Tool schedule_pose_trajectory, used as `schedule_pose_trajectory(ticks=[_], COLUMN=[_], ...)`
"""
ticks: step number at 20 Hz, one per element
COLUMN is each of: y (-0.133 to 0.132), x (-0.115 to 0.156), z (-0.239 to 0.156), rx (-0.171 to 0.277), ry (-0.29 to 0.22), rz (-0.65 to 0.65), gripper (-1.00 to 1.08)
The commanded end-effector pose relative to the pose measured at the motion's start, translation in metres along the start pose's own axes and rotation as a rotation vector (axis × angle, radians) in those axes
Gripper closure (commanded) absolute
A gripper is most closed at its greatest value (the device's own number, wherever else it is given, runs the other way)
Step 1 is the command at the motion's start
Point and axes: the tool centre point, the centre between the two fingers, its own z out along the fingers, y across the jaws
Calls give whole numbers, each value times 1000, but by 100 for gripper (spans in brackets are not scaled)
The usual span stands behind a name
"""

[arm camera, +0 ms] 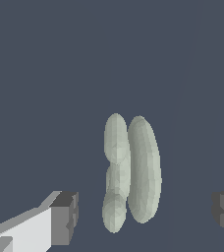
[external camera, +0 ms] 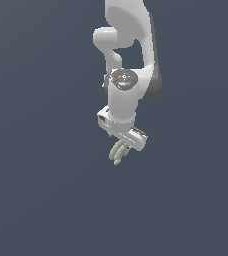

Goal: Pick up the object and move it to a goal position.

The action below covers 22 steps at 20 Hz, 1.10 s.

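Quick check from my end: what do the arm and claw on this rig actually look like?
The arm is glossy white with rounded links and grey shading along one side. A grey disc with tiny red marks caps the wrist joint. The claw is a white blocky bar with dark grey finger pads.

The object is showing as a small pale grey-green cluster of elongated rounded lobes, much like a tiny banana bunch; in the wrist view two long lobes are lying side by side and touching, the thicker one gently curved, the slimmer one seeming to be made of shorter rounded segments end to end; in the exterior view the lobes are pointing downward and slightly toward that view's left, fanning a little at their tips; whether it is resting on the dark grey-blue ground is hard to tell.
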Motion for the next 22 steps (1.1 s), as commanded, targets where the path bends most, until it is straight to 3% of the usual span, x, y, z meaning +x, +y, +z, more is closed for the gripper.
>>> schedule_pose_trajectory(ticks=[1,8,22], y=[0,0,0], x=[0,-1,-1], z=[1,4,51], rx=[0,0,0], ry=[0,0,0], rz=[18,19,24], gripper=[-92,-92,-92])
